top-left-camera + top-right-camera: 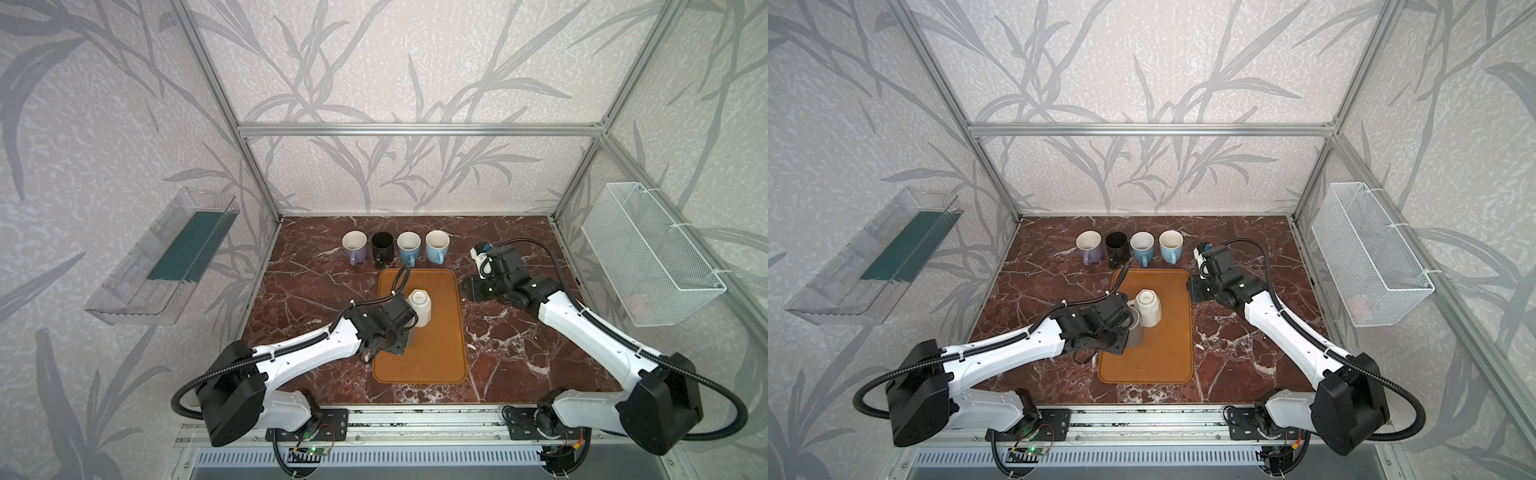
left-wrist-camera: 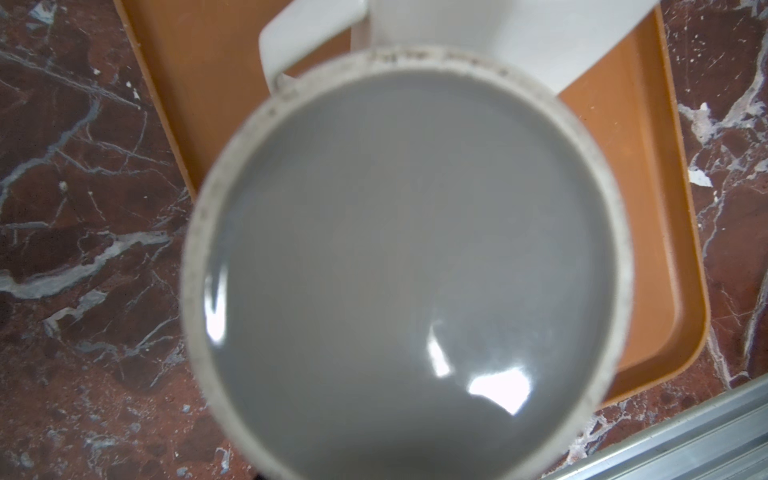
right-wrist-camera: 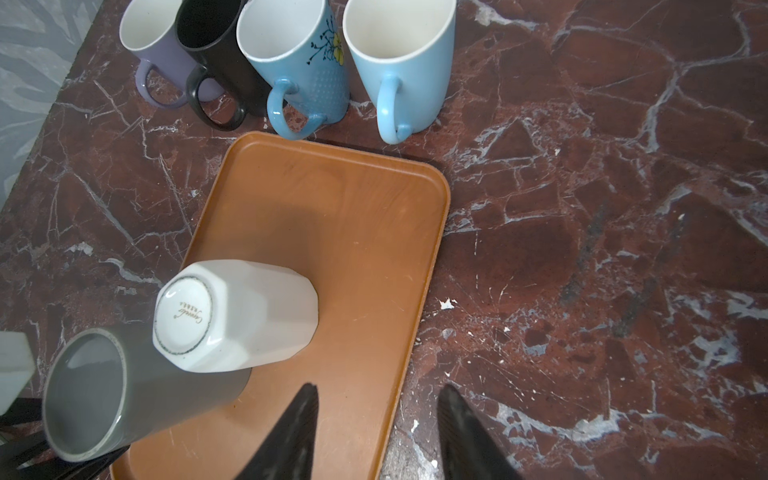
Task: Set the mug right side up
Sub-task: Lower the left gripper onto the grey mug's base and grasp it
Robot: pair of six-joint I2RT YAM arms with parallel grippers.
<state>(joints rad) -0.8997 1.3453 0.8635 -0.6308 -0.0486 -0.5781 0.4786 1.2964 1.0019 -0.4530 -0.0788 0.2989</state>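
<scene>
Six mugs in all. Four stand upright in a row on the marble table, at 12 o'clock from the tray: the purple mug, black mug, flowered blue mug and plain blue mug, with their handles toward 6 o'clock. Two stand base-up on the single orange tray. The white mug is toward the tray's middle. The grey mug is just beside it at about 7 o'clock, by the tray's 9 o'clock edge.

There are two arms. The left gripper is at the grey mug, whose base fills the left wrist view and hides the fingers, so I cannot tell whether it has a grip. The white mug's handle crowds in close to the grey one. The right gripper hangs at the tray's 3 o'clock rim, fingers spread apart and holding nothing.

One clear bin hangs on the wall at 9 o'clock, and one wire basket at 3 o'clock.
</scene>
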